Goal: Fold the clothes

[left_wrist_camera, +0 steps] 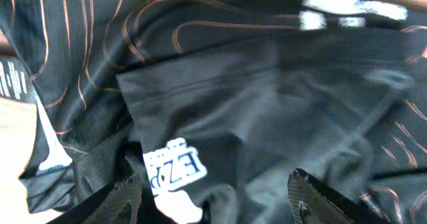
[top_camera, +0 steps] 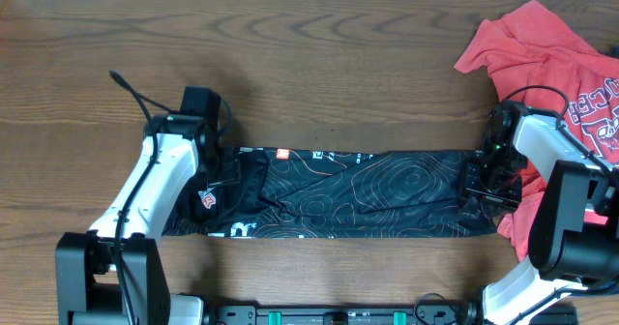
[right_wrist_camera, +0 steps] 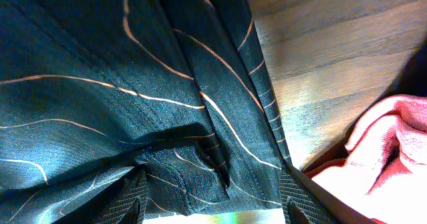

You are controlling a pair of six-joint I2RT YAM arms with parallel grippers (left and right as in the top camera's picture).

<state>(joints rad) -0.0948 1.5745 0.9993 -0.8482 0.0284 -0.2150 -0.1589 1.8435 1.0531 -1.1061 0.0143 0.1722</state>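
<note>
The black sports shirt (top_camera: 368, 194) with thin orange contour lines lies on the table as a long flat strip, left to right. My left gripper (top_camera: 227, 185) is over its left end, where the cloth is bunched. In the left wrist view the jaws (left_wrist_camera: 213, 204) are partly open over black fabric (left_wrist_camera: 267, 97) and a white label with blue letters (left_wrist_camera: 172, 171). My right gripper (top_camera: 481, 185) is over the strip's right end. Its jaws (right_wrist_camera: 217, 201) are partly open, with a fold of the shirt (right_wrist_camera: 133, 84) between them. The red T-shirt (top_camera: 551, 54) lies crumpled at the back right.
The brown wooden table (top_camera: 319, 64) stretches behind the strip. Part of the red T-shirt reaches down beside my right arm and shows at the right edge of the right wrist view (right_wrist_camera: 393, 157). A black cable (top_camera: 135, 93) loops off my left arm.
</note>
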